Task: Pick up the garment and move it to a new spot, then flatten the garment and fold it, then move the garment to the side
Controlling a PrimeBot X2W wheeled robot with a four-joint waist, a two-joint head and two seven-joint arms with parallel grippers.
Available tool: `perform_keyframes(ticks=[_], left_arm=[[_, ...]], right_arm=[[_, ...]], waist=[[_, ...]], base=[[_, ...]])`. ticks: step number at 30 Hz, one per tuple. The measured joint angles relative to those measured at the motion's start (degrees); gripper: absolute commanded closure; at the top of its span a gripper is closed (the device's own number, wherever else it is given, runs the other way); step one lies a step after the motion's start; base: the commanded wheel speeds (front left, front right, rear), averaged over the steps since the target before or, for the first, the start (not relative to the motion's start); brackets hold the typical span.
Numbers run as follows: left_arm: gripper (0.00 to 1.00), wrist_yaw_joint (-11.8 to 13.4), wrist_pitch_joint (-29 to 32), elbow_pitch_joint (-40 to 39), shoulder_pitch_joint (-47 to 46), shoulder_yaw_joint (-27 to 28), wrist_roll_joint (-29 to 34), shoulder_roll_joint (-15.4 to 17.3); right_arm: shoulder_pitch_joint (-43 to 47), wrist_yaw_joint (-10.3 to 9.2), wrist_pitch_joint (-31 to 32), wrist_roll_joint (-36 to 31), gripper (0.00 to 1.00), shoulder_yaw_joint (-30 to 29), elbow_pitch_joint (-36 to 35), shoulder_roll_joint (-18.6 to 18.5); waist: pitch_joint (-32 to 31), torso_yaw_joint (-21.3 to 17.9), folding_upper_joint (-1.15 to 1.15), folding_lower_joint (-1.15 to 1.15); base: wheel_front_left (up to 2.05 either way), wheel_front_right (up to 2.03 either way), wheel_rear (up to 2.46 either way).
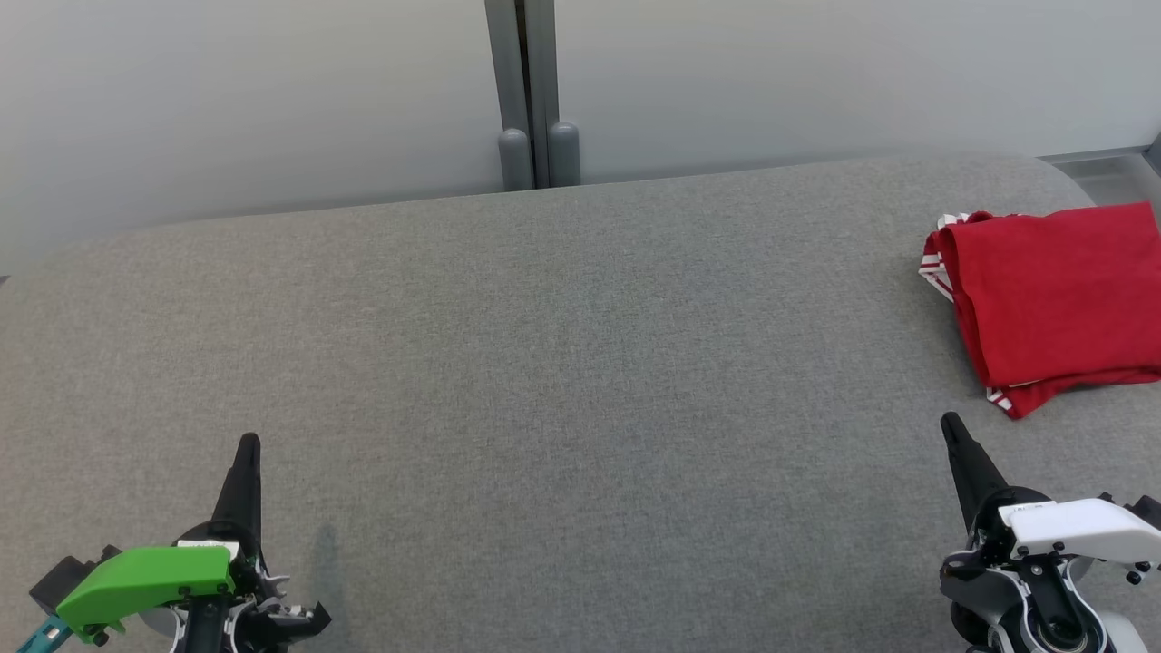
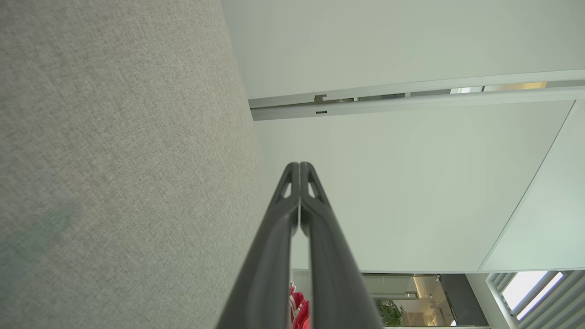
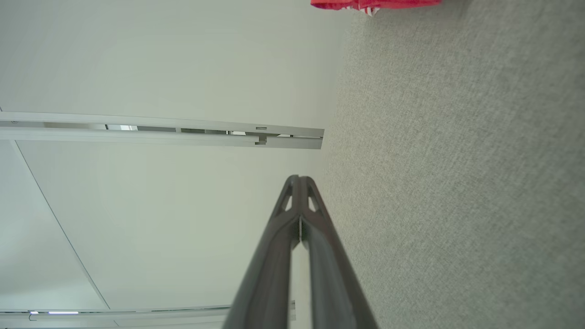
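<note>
The garment [image 1: 1052, 304] is red with red-and-white striped trim, folded into a flat stack at the far right of the grey fabric surface [image 1: 562, 363]. Its edge also shows at the top of the right wrist view as the garment [image 3: 374, 3], and a sliver of the garment [image 2: 299, 310] peeks between the left fingers. My left gripper [image 1: 247, 444] sits at the lower left, shut and empty; its tips [image 2: 299, 165] touch. My right gripper [image 1: 951, 423] is at the lower right, shut and empty, a short way in front of the garment; its tips [image 3: 298, 178] are pressed together.
A pale wall with a grey vertical post [image 1: 531, 91] rises behind the surface's far edge. The surface's rounded right end [image 1: 1070, 177] lies just beyond the garment.
</note>
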Motion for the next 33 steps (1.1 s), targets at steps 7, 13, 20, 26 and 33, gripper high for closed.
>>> perform_keyframes(ticks=[7, 13, 20, 26, 33], left_arm=[[1.00, -0.14, 0.66, 0.02, -0.66, 0.33, -2.22, 0.00], [1.00, -0.15, 1.30, 0.07, -0.95, 0.65, -4.17, 0.00], [1.00, -0.15, 1.34, 0.08, -1.11, 0.70, -4.21, 0.00], [1.00, -0.15, 1.35, 0.08, -1.11, 0.75, -4.21, 0.00], [1.00, -0.15, 1.45, 0.08, -1.11, 0.78, -4.21, 0.00]], right_arm=[[-0.19, 0.00, 0.76, 2.70, 1.00, -0.21, -0.15, -0.03], [-0.28, -0.01, 1.27, 4.97, 1.00, -0.38, -0.25, -0.04], [-0.30, -0.01, 1.27, 4.98, 1.00, -0.41, -0.26, -0.04], [-0.30, -0.01, 1.27, 4.98, 1.00, -0.41, -0.26, -0.04], [-0.30, -0.01, 1.27, 4.98, 1.00, -0.41, -0.26, -0.04]], waist=[[-0.02, 0.04, 0.00, 0.00], [-0.03, 0.07, 0.00, 0.00], [-0.03, 0.07, 0.00, 0.00], [-0.03, 0.07, 0.00, 0.00], [-0.03, 0.07, 0.00, 0.00]], base=[[0.00, 0.00, 0.00], [0.00, 0.00, 0.00], [0.00, 0.00, 0.00], [0.00, 0.00, 0.00], [0.00, 0.00, 0.00]])
